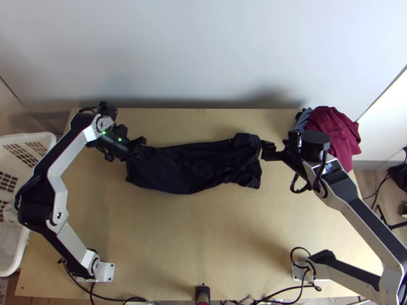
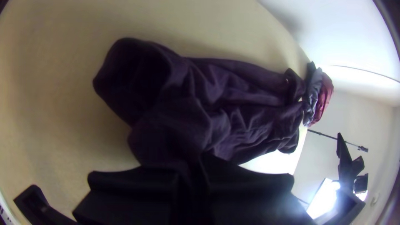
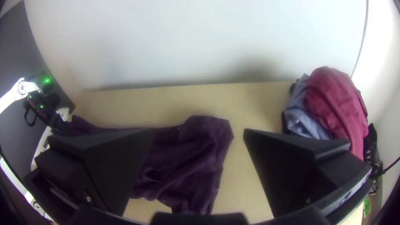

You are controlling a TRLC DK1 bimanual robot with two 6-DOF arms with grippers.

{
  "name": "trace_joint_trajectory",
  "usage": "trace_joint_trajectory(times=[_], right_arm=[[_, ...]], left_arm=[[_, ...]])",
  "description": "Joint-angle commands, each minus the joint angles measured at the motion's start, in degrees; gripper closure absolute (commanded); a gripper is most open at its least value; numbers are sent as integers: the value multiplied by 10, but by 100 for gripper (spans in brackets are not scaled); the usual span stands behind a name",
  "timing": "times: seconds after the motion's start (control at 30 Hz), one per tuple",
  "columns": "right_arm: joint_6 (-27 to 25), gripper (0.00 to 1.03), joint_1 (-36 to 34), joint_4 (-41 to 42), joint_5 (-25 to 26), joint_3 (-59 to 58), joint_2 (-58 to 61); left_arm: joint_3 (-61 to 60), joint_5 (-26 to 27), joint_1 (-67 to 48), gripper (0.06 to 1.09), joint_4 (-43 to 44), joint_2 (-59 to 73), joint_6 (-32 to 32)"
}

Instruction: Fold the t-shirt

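No words, brands, numbers or signs can be read anywhere on the desk (image 1: pixel 203 244) or beside its edges; on the right gripper (image 1: pixel 265 150), the pale strip (image 3: pixel 357 188) bears a small dark mark (image 3: pixel 345 198), too small to make out.

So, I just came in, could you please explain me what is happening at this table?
Two robot arms are at work on a dark t-shirt, which lies as a long, narrow, wrinkled strip across the table. The left gripper is closed on the cloth at one end. The right gripper is open at the other end, holding nothing. More clothes, dark red and blue-grey, lie in a heap at the far right corner.
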Motion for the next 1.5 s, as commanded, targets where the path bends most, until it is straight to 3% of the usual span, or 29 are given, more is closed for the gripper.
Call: trace_joint_trajectory(times=[0.0,0.23,1.03,1.47], right_arm=[[1,4,-3,5,0,-17,-21],[5,4,-3,6,-1,-32,-37],[10,4,-33,7,-3,-95,-106],[16,4,-64,7,-4,-128,-138]], left_arm=[[71,-32,-58,105,-33,14,-8],[169,-54,-109,105,-78,61,-24],[373,-77,-235,105,-91,196,-85],[387,-78,-284,105,-4,247,-93]])
